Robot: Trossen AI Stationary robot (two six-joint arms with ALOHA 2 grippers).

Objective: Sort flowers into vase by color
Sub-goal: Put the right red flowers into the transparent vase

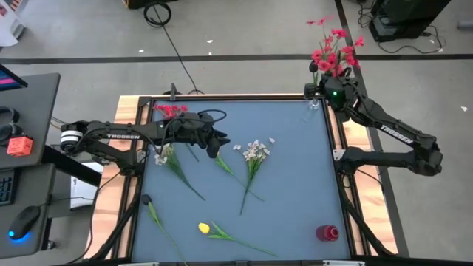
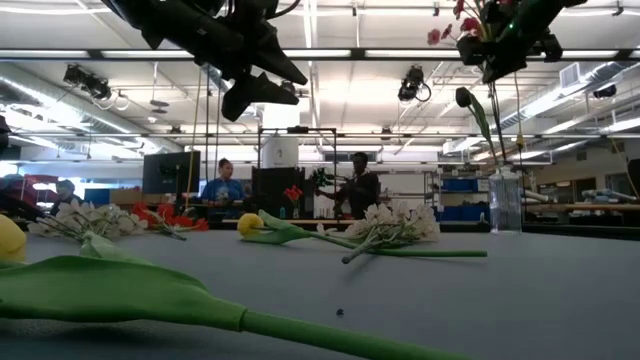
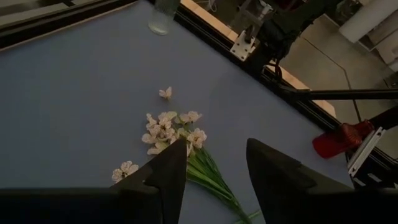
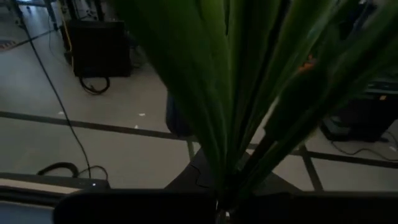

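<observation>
My right gripper (image 1: 323,87) is at the table's far right corner, shut on a bunch of red flowers (image 1: 336,48) whose blossoms reach out past the far edge. A clear glass vase (image 2: 505,200) stands just below it. My left gripper (image 1: 220,142) hovers open above the middle of the table, over a spray of whitish-pink flowers (image 3: 171,127) that lies flat. Another red flower (image 1: 170,111), a second whitish spray (image 1: 164,155) and a yellow tulip (image 1: 205,229) also lie on the table. A red vase (image 1: 327,233) stands at the near right. My right gripper holds the red flowers by their green stems and leaves (image 4: 230,180), pinched between its two fingers. The bunch is lifted clear of the table, blossoms (image 2: 470,20) above the fingers and a stem (image 2: 490,130) hanging down toward the clear vase. Whether the stem is inside the vase, I cannot tell.
A further green stem with a dark head (image 1: 151,210) lies near the left front. A raised dark frame (image 1: 244,96) edges the blue table top. Desks and people (image 2: 360,185) show beyond the table's far side.
</observation>
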